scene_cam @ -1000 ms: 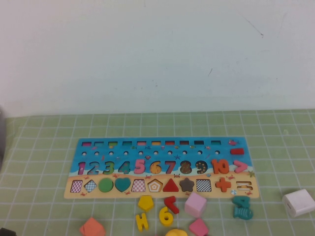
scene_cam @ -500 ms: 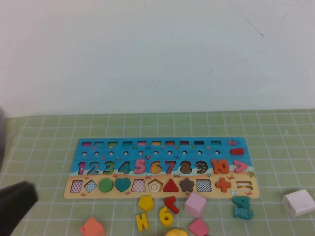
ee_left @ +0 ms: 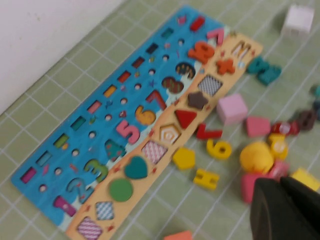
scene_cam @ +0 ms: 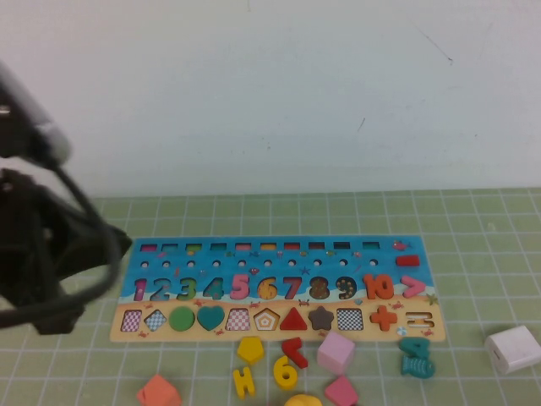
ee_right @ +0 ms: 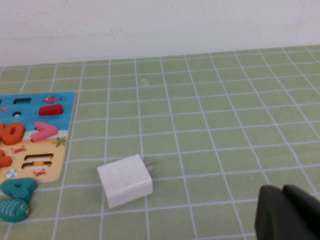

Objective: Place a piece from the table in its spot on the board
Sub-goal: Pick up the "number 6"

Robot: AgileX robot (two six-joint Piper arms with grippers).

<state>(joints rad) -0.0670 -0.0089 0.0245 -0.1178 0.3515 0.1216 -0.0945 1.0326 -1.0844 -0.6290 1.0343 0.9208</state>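
Note:
The number-and-shape board [scene_cam: 270, 254] lies mid-table and also shows in the left wrist view [ee_left: 80, 150]. Loose pieces lie in front of it: a yellow pentagon [scene_cam: 250, 348], a red 7 [scene_cam: 293, 348], a yellow 6 [scene_cam: 285, 370], a yellow H [scene_cam: 243, 381], a pink cube [scene_cam: 336, 352] and an orange piece [scene_cam: 158, 392]. My left gripper [ee_left: 281, 182] is shut and empty, held high above the table, away from the loose pieces. In the high view its arm [scene_cam: 42, 271] stands at the board's left end. My right gripper [ee_right: 283, 190] is shut and empty, over bare mat to the right.
A white charger plug [scene_cam: 512, 348] lies right of the board, seen close in the right wrist view [ee_right: 125, 180]. A teal 4 with a fish piece [scene_cam: 416, 357] lies by the board's right corner. A white wall runs behind the green grid mat [scene_cam: 473, 228].
My left arm has risen from the lower left corner and now looms at the board's left end. The board and the pieces have not moved.

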